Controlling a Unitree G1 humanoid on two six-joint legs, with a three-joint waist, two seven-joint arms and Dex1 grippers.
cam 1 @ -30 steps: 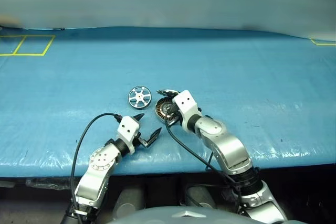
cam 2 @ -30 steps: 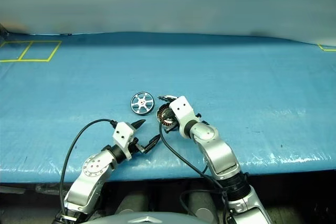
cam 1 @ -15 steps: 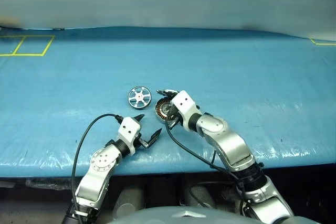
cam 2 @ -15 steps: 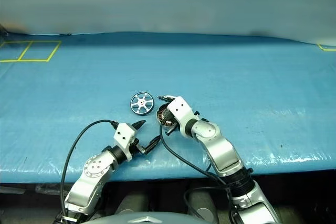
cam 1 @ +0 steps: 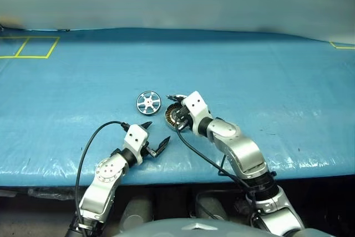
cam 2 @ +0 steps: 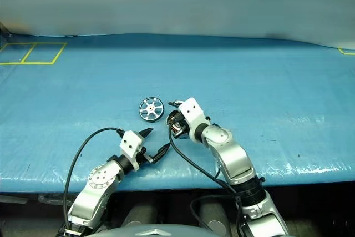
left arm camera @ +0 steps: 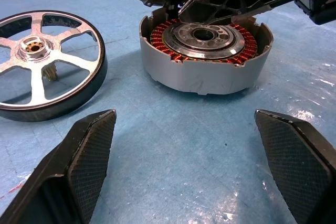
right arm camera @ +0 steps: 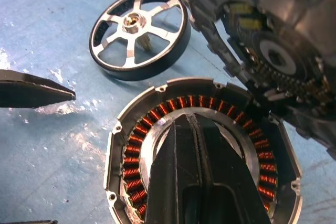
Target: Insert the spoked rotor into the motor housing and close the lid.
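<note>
On the blue bench [cam 1: 266, 76] near its front edge, little has changed over the last second: the right arm's elbow has swung slightly, while the right pincer [right arm camera: 195, 145] stays shut, its joined fingers resting over the housing [left arm camera: 206, 56] centre, gripping nothing I can make out. So the task has not advanced; the rotor [cam 1: 148, 102] still lies outside the housing. It lies tilted just left of the housing, spoked face up, axis slanting. The housing stands upright, windings facing up. The lid [right arm camera: 273, 51] leans tilted at the housing's far rim, toothed dark face turned toward it. Nearer, the left pincer [cam 1: 155, 136] hangs wide open and empty.
</note>
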